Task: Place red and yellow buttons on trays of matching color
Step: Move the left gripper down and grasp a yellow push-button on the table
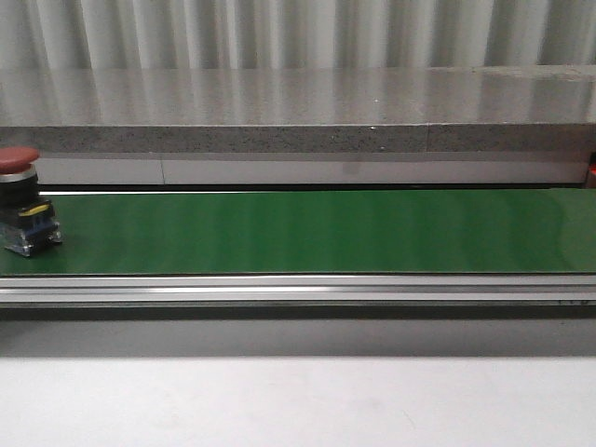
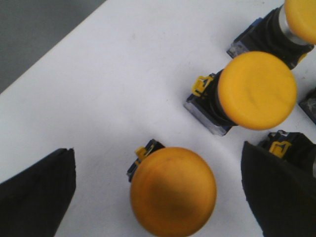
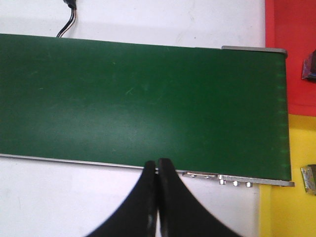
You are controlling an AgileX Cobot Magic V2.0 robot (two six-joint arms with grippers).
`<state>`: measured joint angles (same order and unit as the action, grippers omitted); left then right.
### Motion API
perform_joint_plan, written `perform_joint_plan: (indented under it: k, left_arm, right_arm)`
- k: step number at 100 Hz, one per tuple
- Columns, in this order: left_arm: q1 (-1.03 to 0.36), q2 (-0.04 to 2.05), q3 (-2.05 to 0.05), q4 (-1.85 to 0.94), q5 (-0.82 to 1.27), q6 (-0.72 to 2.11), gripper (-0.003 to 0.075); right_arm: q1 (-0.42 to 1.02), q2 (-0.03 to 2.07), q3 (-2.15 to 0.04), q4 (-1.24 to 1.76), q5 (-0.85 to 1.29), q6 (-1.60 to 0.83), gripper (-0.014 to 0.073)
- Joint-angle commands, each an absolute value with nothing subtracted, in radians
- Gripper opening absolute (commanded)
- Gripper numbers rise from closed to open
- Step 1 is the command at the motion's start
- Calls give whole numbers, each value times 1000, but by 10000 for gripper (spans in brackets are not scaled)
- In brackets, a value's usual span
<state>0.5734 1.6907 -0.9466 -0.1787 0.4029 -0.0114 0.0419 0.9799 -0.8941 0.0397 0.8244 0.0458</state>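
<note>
On the green belt (image 1: pixel 307 231), at its far left end, one red button (image 1: pixel 22 199) stands upright, and several yellow buttons (image 2: pixel 256 90) lie on the white bench (image 2: pixel 123 74). The left end effector (image 2: pixel 158 192) is wide open, its fingers (image 2: pixel 39 190) on both sides of one yellow button (image 2: pixel 173 191) without touching it. The right end effector (image 3: pixel 157 168) is closed and empty at the belt edge, near the red tray (image 3: pixel 291 54) and yellow tray (image 3: pixel 286 212).

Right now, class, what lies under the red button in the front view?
The red button sits atop its black body with a clear base, resting on the green conveyor belt. The belt's underside is hidden.
</note>
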Motion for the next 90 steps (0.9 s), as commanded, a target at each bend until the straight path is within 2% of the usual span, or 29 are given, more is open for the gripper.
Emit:
perform_joint_plan:
  k: [1,10,19,31,46,59,90]
  left_arm:
    - [563,1677,-989,-187,369,-17,645]
    - [563,1697,-999,-187,378,-17,608]
    - [563,1704,-999,-187,378,-17,533]
    - [563,1704,-999,-187,378,-17,365]
    - [563,1690,-999,-187,388,-17,118]
    - [563,1644,-999,-187,412,-17,-10]
    - [528,1417,-999,-212,462,-17,-20]
  right_arm:
    - [44,963,-919,38,781,38,-67]
    - [44,963,-919,38,781,38,-67]
    - [44,963,-919,38,781,38,-67]
    - [44,963,-919,38,781,38,-67]
    - [44,963,-919,38,781,38,-67]
    - [44,963,-919,38,781,38,-67]
    - [44,963,-919,38,781,38,-67]
